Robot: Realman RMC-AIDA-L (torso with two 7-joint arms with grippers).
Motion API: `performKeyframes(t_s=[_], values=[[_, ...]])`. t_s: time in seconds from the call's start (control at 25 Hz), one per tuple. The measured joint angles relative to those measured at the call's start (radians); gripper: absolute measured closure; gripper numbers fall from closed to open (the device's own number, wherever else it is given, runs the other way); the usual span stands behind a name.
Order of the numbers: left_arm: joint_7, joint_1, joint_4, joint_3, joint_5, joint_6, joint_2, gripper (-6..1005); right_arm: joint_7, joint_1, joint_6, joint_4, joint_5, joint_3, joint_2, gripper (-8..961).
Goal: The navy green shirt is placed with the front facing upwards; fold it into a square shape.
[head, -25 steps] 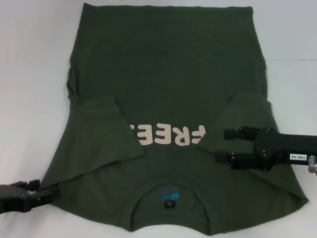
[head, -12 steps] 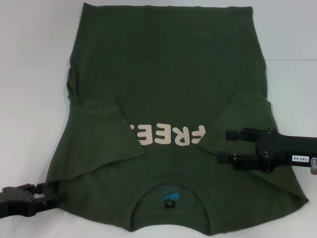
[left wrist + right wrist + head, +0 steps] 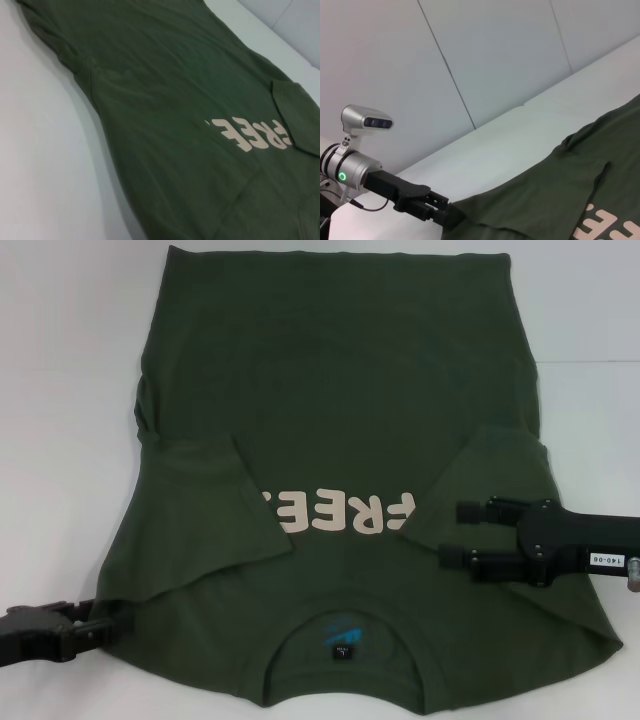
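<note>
Left gripper (image 3: 108,632) sits at about 8 o'clock in the head view, low on the white table (image 3: 60,390), its tip at the near-left shoulder corner of the navy green shirt (image 3: 340,420). Right wrist view shows it (image 3: 451,216) meeting the cloth edge; jaws are closing on that corner, not yet pinching the shirt.

Shirt lies flat across the middle of the table, front up, collar toward the robot at 6 o'clock, hem at 12 o'clock. Both sleeves are folded inward over the chest: left sleeve flap (image 3: 215,505) at about 9 o'clock of the cream "FREE!" lettering (image 3: 338,512), right sleeve flap (image 3: 490,480) at about 3 o'clock. Flaps partly cover the lettering ends. Small blue neck label (image 3: 340,633) shows inside the collar.

Right gripper (image 3: 450,533) is at about 4 o'clock, over the right sleeve flap, jaws spread, holding nothing.
</note>
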State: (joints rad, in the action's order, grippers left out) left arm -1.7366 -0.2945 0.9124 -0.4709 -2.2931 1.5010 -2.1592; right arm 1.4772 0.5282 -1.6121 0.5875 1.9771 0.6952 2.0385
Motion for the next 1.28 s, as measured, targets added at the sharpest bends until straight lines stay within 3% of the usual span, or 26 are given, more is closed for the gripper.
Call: performKeyframes(t_s=[0.28, 0.52, 0.64, 0.84, 1.04, 1.28], values=[[-0.02, -0.017, 0.002, 0.0, -0.035, -0.028, -0.003, 367, 0.0, -0.001, -0.006, 0.002, -0.002, -0.013, 0.001, 42], [-0.033, -0.026, 0.002, 0.0, -0.036, -0.033, -0.004, 576, 0.0, -0.001, -0.008, 0.003, -0.003, -0.021, 0.001, 47], [-0.039, -0.03, 0.002, 0.0, -0.036, -0.034, -0.004, 781, 0.001, -0.001, -0.008, 0.003, -0.003, -0.021, 0.001, 50], [-0.048, -0.031, 0.009, 0.0, -0.036, -0.025, -0.002, 969, 0.02, -0.007, -0.008, 0.003, -0.003, -0.022, -0.003, 54], [-0.063, -0.031, 0.021, 0.006, -0.024, -0.001, -0.003, 969, 0.083, -0.023, -0.008, 0.006, 0.004, -0.036, -0.015, 58], [-0.064, -0.031, 0.025, 0.009, 0.018, 0.028, -0.004, 969, 0.33, -0.041, -0.037, 0.008, 0.048, -0.034, -0.06, 64]])
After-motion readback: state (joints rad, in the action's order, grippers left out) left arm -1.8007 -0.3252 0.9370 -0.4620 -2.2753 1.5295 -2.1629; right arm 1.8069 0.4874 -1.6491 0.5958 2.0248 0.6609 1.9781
